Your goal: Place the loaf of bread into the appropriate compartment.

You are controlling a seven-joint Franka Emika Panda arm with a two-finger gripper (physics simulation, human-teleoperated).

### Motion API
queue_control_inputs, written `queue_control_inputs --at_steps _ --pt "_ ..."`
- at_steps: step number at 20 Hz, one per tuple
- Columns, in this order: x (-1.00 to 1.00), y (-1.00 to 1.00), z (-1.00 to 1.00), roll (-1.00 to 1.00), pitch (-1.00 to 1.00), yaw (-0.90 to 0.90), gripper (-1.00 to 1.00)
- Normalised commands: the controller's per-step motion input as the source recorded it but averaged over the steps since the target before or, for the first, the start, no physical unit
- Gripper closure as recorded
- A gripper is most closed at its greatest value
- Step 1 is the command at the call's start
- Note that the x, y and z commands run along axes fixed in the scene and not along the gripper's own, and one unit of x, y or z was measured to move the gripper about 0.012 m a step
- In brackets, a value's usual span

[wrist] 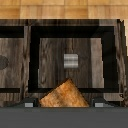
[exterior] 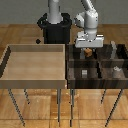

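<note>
The loaf of bread (exterior: 87,52) is a small golden-brown chunk held between my gripper's (exterior: 88,49) fingers. The gripper hangs above the near cell on the exterior view's left of the dark partitioned box (exterior: 98,64). In the wrist view the bread (wrist: 62,95) sits between the two fingertips (wrist: 31,103), with my gripper (wrist: 65,103) shut on it. Below lies a dark wooden compartment (wrist: 50,60) that holds a small grey cube (wrist: 71,61).
A large pale-wood tray (exterior: 35,80) stands to the exterior view's left of the box. The grey cube (exterior: 84,73) lies in the near cell on that side. A small white object (exterior: 116,70) lies in the near cell on the right. The robot base (exterior: 54,27) is behind.
</note>
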Motion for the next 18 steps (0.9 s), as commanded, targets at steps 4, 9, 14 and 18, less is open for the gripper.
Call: queue_control_inputs --at_steps 4,9,14,18 --pt "0.00 0.00 0.00 0.00 0.00 0.00 -1.00" --pt "0.00 0.00 0.00 0.00 0.00 0.00 -1.00" --pt "0.00 0.00 0.00 0.00 0.00 0.00 -1.00" --pt "0.00 0.00 0.00 0.00 0.00 0.00 -1.00"
